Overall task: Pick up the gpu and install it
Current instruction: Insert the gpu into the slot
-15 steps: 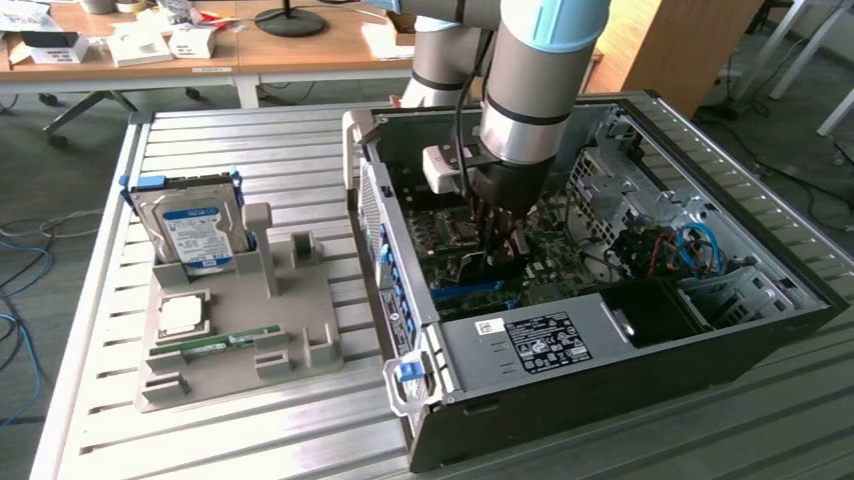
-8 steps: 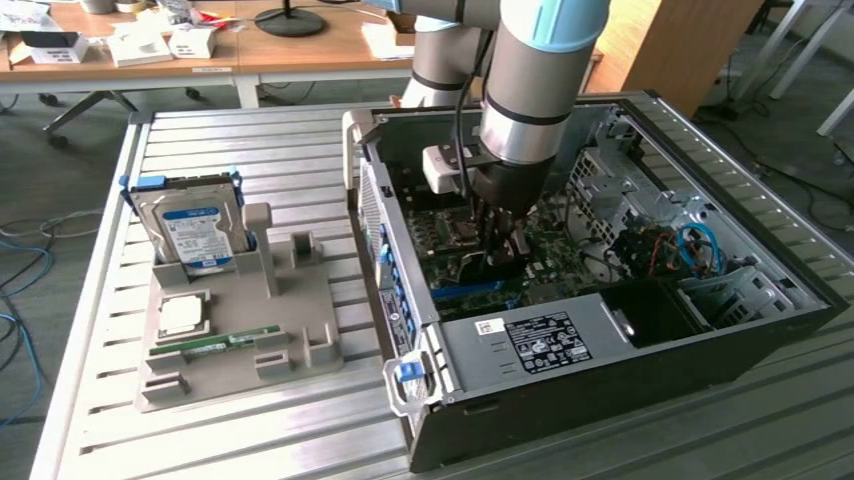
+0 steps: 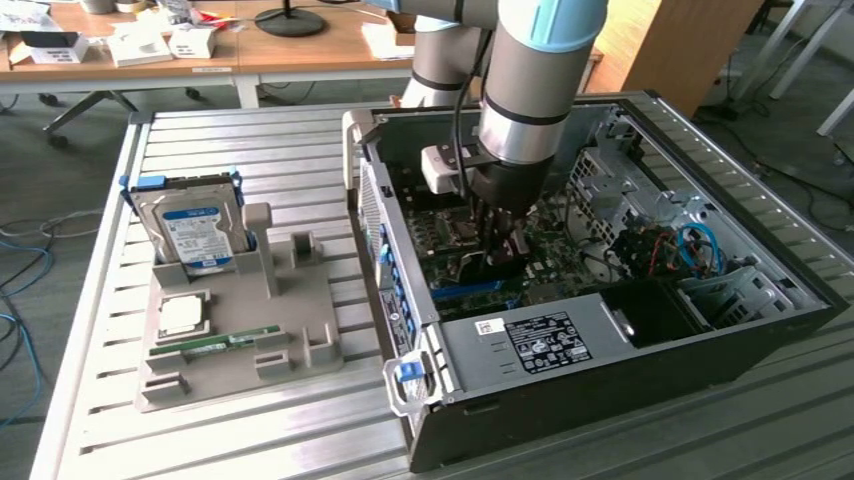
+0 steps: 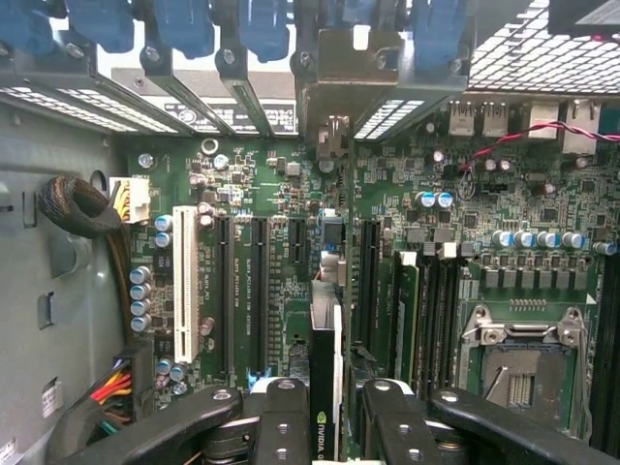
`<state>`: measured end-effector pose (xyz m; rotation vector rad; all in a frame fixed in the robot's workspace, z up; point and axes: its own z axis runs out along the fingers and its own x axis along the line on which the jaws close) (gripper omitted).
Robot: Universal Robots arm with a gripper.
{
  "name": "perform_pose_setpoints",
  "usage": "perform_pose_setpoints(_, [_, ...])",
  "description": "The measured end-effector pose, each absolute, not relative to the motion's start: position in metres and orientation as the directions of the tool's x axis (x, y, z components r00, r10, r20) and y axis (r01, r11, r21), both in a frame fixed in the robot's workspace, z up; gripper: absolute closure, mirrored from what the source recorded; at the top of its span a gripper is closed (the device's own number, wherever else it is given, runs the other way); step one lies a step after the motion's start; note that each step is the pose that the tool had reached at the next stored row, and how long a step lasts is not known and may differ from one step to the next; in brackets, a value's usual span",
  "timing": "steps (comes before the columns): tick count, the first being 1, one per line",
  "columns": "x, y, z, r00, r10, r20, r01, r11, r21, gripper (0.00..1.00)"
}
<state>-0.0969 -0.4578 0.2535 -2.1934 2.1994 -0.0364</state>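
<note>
In the wrist view the gpu shows edge-on as a thin card with a green logo on its near end. It stands upright over the green motherboard, between the long black slots. Its far end stops short of the case's rear slot openings. My gripper is shut on the card, one black finger on each side. In the exterior view my gripper is low inside the open computer case, with the dark gpu under it. I cannot tell whether the card sits in a slot.
A silver hard drive with a blue label stands in the grey holder on the slatted table, at the exterior view's left. A processor chip and a green memory stick lie there too. The power supply fills the case's near corner.
</note>
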Motion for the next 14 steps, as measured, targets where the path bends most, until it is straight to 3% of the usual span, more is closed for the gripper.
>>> perform_pose_setpoints(14, [-0.0974, -0.458, 0.2527, -0.003, -1.0, -0.009, -0.999, 0.003, -0.042, 0.74])
